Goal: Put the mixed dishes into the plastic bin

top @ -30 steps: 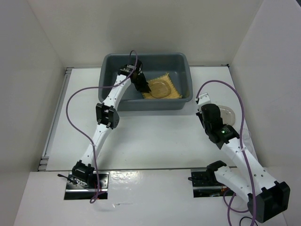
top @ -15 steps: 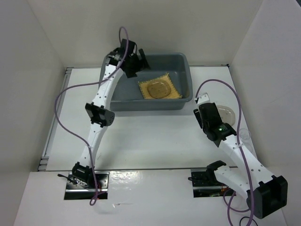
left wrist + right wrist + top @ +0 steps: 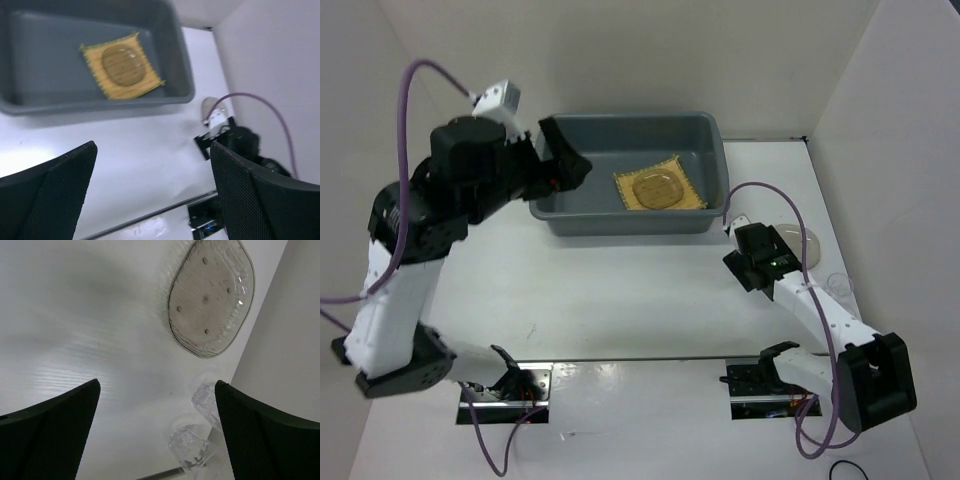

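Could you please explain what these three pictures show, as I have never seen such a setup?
Two white robot arms are bolted to the near edge of a white table, each ending in a two-finger gripper. The wide picture looks down from above. The other two come from a camera on each wrist, and the dark shapes at their bottom are that arm's own fingers. The left gripper, open and empty, is raised near the left end of the grey bin, which holds a yellow mat with a clear plate on it. The right gripper, also open and empty, is near a second plate and a small clear cup on the table.
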Controlling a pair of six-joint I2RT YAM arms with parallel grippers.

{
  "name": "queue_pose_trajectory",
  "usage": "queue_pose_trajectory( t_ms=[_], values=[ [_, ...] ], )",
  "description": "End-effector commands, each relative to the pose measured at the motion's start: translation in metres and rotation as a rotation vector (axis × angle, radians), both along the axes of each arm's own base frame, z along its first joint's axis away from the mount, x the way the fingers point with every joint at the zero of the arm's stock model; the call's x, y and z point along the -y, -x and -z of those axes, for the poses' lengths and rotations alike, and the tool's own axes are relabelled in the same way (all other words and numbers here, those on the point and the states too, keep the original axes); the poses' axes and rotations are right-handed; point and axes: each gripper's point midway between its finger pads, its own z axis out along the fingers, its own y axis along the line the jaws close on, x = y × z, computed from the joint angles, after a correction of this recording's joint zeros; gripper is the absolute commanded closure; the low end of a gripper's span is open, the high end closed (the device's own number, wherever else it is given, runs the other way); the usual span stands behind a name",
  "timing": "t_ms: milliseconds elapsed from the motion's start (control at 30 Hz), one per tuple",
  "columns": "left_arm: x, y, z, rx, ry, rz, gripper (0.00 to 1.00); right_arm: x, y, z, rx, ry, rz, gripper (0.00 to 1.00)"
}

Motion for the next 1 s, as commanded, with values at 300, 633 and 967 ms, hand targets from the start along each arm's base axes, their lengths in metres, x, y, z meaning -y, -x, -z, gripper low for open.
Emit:
queue_pose_trajectory(
  t_ms=[300,633,967],
  values=[
    [-0.061,0.051,0.090,-0.142,-0.083,-0.091,0.00,0.049,-0.040,0.054,-0.134,0.114,0.123,0.14],
    [-0.072,0.061,0.097,-0.158,-0.086,-0.105,0.00,0.049,-0.060,0.071,-0.175,0.076,0.145,0.41],
    [-0.065,0.062,0.102,-0.168,-0.075,-0.076,0.00,0.052,-0.062,0.071,-0.184,0.077,0.176,1.00]
  ],
)
